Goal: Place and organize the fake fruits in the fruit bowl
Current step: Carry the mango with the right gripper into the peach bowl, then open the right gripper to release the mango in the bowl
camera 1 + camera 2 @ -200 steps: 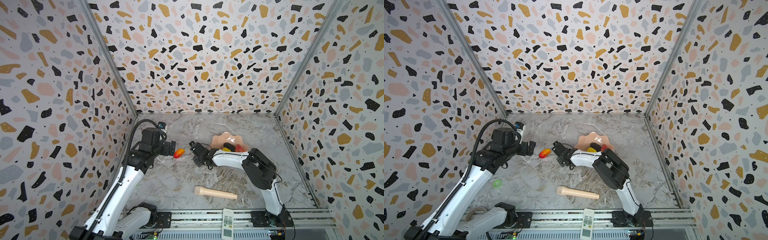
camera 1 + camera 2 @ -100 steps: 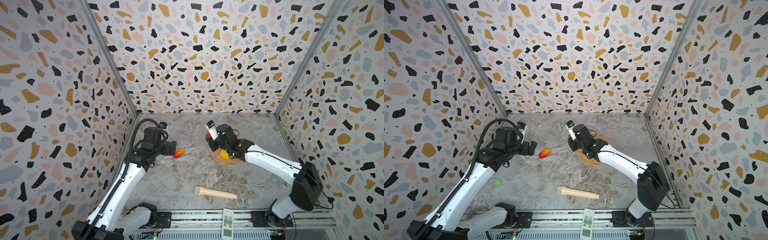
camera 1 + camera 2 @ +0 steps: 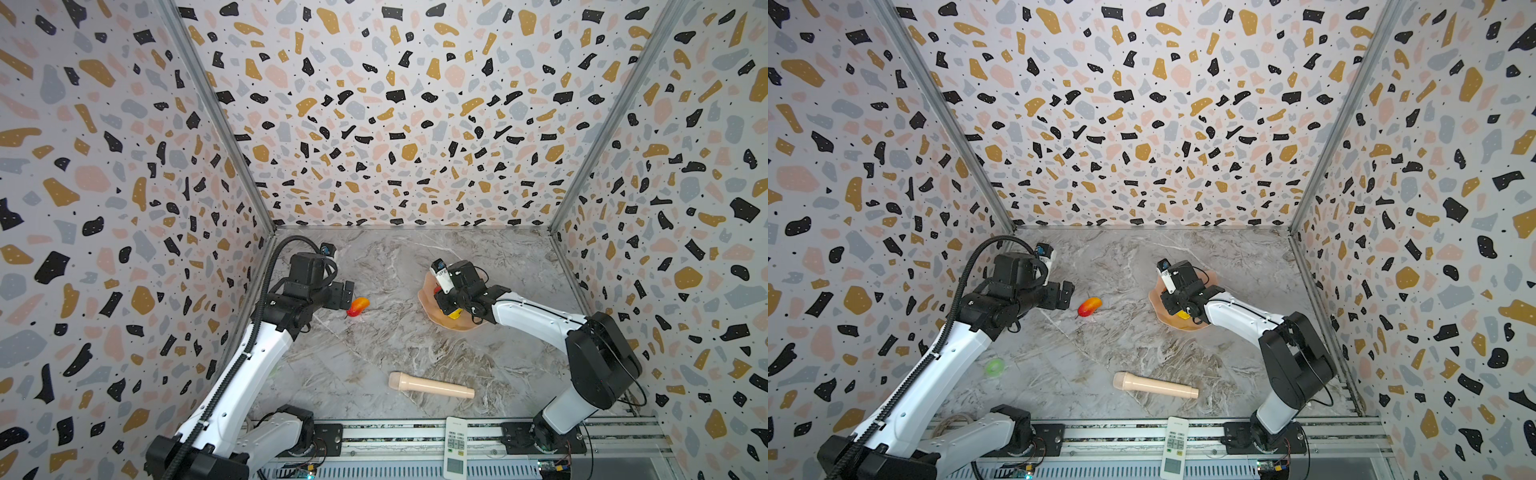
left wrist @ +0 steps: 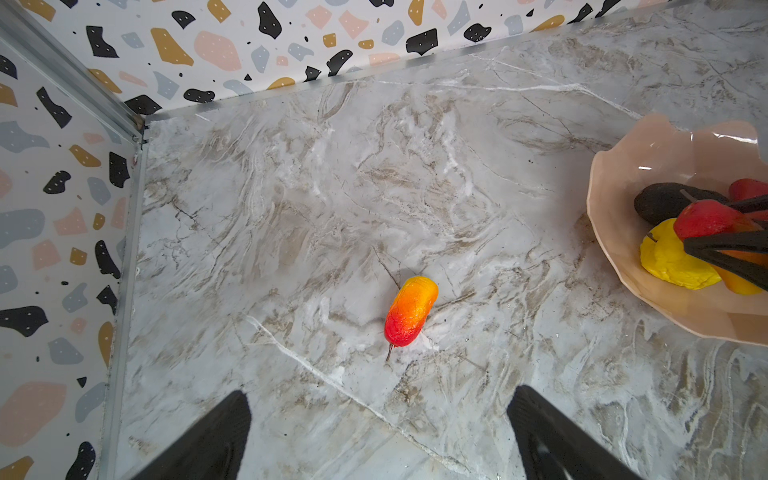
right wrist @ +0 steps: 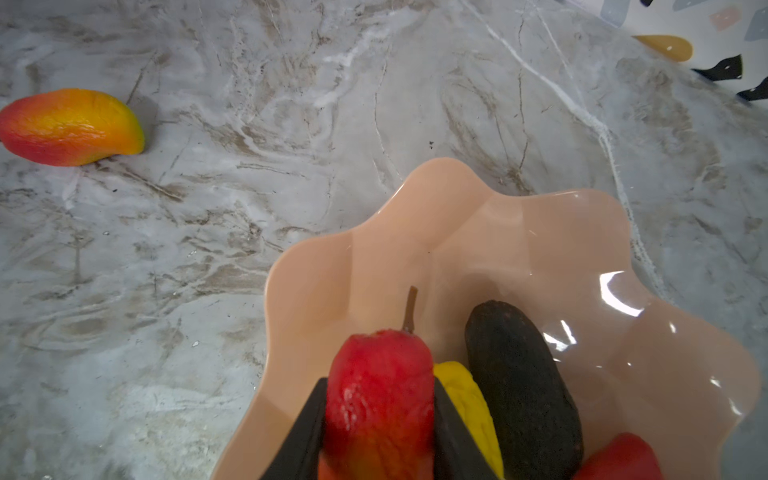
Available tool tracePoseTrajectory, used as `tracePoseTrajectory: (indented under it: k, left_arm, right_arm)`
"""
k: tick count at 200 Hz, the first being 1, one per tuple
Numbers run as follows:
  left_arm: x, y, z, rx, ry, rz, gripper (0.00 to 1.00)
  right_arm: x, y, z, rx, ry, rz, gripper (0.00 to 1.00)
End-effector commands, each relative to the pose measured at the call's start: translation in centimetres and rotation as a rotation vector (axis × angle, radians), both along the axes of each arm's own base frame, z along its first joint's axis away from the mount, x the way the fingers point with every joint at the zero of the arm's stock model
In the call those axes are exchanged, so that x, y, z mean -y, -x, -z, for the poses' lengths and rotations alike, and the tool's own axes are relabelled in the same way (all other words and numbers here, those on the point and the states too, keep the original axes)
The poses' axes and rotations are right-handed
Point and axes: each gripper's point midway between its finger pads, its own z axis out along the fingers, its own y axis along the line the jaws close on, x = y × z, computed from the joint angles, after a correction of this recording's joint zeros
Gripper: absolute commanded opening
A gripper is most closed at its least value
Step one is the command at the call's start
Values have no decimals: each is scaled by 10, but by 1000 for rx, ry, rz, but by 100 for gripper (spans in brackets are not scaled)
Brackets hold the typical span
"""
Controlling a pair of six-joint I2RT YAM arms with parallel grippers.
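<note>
The marble table (image 3: pixel 374 345) is closed by patterned walls (image 3: pixel 395 124) on 3 sides and by a rail (image 3: pixel 374 432) at the front. Nothing lying on it has shifted since 1 second earlier.

The right arm (image 3: pixel 536 318) was then folded, reaching bare marble between the loose mango (image 3: pixel 358 306) and the bowl (image 3: pixel 430 309). Now it stretches out over the bowl, much as it did 0.5 second ago. The left arm (image 3: pixel 257 353) keeps its pose.

In both top views the bowl sits right of centre, well apart from the back and right walls. Wide bare marble lies between its wavy rim and the loose mango. The cylinder (image 3: pixel 432 386) lies near the front, apart from everything else. The remote (image 3: pixel 456 449) rests on the rail.

The right gripper (image 5: pixel 379 388) has its jaws narrowly parted. They pinch a mango (image 5: pixel 380 365) by its sides, stem end forward, above the bowl's inside. Whether this mango touches the fruits below cannot be told.

The left gripper (image 4: pixel 380 440) is empty, its fingers (image 4: pixel 208 436) spread wide. It is near the loose mango and does not touch it.

In the bowl lie 3 fruits: an avocado (image 5: pixel 519 374), a yellow fruit (image 5: pixel 465 399) just beside it, and a red fruit (image 5: pixel 619 457) cut off by the frame edge.
</note>
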Motion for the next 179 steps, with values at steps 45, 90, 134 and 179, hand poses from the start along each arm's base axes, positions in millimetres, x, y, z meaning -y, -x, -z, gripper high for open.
tracePoseTrajectory:
  k: [45,90,134,179]
  left_arm:
    - [5,-4,-17,65,24,18,100]
    - [3,-2,-19,72,24,16,100]
    - [4,0,-20,72,26,18,100]
    - [4,1,-22,80,29,27,100]
  right_arm:
    - [-16,-52,-24,21,-220,263,26]
    - [-10,-64,-15,26,-277,366,28]
    - [-3,-65,-5,43,-293,414,39]
    - [-2,-65,10,31,-268,415,42]
